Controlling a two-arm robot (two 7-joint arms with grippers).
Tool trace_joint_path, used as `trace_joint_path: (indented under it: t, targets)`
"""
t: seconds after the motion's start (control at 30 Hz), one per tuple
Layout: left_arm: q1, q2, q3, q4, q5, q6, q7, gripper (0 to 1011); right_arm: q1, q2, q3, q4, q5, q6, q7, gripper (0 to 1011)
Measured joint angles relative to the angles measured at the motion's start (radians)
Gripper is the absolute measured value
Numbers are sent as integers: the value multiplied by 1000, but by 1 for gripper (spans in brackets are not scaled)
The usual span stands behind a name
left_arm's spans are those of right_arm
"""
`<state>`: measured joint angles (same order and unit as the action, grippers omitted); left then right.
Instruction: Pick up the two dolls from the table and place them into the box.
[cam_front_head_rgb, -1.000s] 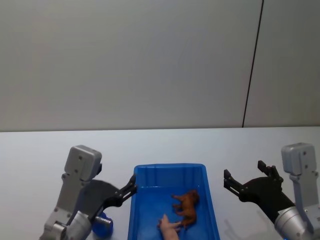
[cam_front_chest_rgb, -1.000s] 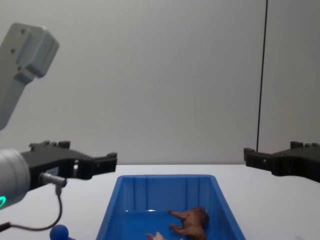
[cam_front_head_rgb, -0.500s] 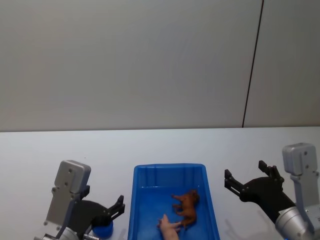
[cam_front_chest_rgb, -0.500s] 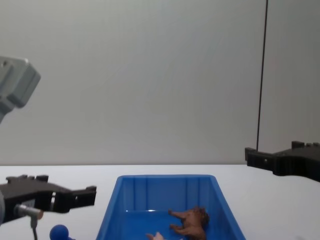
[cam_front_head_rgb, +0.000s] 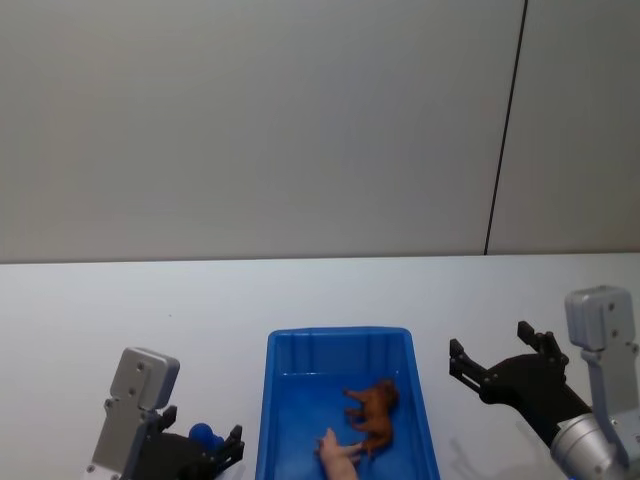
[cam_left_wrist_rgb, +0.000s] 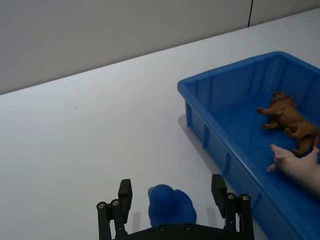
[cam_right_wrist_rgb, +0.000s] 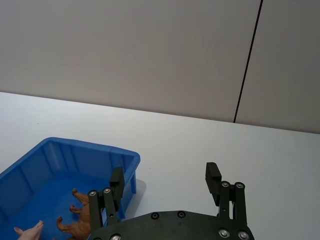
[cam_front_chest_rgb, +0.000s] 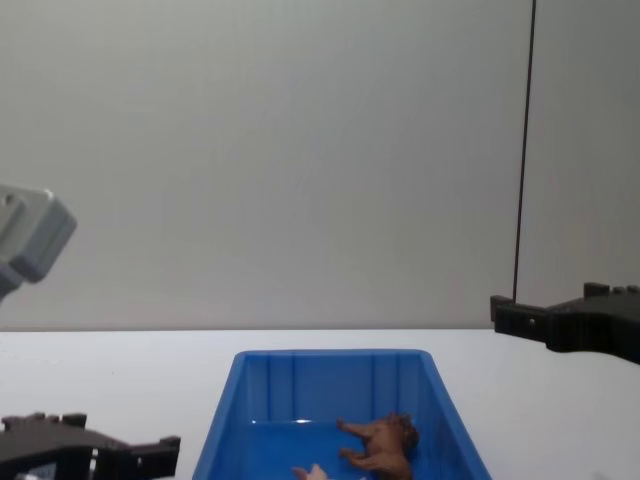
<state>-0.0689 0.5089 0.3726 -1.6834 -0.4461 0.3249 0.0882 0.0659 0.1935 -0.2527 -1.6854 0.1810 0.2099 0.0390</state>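
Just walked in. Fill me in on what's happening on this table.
Two dolls, the brown lion and the pale pink one, lie inside the blue box. The left gripper hangs open low beside the box, over a small blue object on the table. The right gripper hovers open on the other side.

The left gripper (cam_front_head_rgb: 232, 444) is lowered and drawn back from beside the box (cam_front_head_rgb: 268, 420) rim toward the table's (cam_front_head_rgb: 120, 310) near edge, its fingers spread either side of a small blue object (cam_left_wrist_rgb: 170, 206).
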Motion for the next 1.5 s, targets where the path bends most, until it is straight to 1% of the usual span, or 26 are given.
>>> trace_joint_path:
  t: [0.13,0.17,0.23,0.27,0.33,0.37,0.43,0.5,0.53,0.57,0.63,0.67,0.73,0.77,0.8,0.9,1.17,1.33,1.5]
  targets:
    - [-4,-5,0,19,2,1,-14,963,0,0,0,0,0,0,0,1001]
    - [-8,-8,1,29,5,1,-22,927,0,0,0,0,0,0,0,1001]
    - [-14,-14,1,46,9,0,-33,891,0,0,0,0,0,0,0,1001]
    - [-17,-17,1,53,11,-1,-36,839,0,0,0,0,0,0,0,1001]
    - [-24,-23,2,70,17,-4,-47,809,0,0,0,0,0,0,0,1001]
    - [-27,-26,2,78,19,-6,-51,757,0,0,0,0,0,0,0,1001]
    - [-32,-30,2,88,23,-9,-58,711,0,0,0,0,0,0,0,1001]
    - [-40,-36,2,104,29,-14,-67,633,0,0,0,0,0,0,0,1001]
    - [-42,-37,3,108,31,-16,-69,618,0,0,0,0,0,0,0,1001]
    - [-46,-40,3,117,36,-20,-75,572,0,0,0,0,0,0,0,1001]
    - [-50,-43,3,124,39,-24,-79,531,0,0,0,0,0,0,0,1001]
    - [-54,-46,2,132,42,-28,-83,473,0,0,0,0,0,0,0,1001]
    - [-57,-49,2,138,45,-32,-86,429,0,0,0,0,0,0,0,1001]
    - [-60,-51,2,143,48,-36,-90,360,0,0,0,0,0,0,0,1001]
    - [-61,-52,1,146,49,-37,-92,341,0,0,0,0,0,0,0,1001]
    - [-65,-54,-1,152,53,-44,-97,286,0,0,0,0,0,0,0,1001]
    - [-71,-55,-8,151,64,-65,-106,230,0,0,0,0,0,0,0,1001]
    - [-76,-52,-15,132,78,-81,-112,205,0,0,0,0,0,0,0,1001]
    - [-86,-47,-24,96,102,-102,-130,171,0,0,0,0,0,0,0,1001]
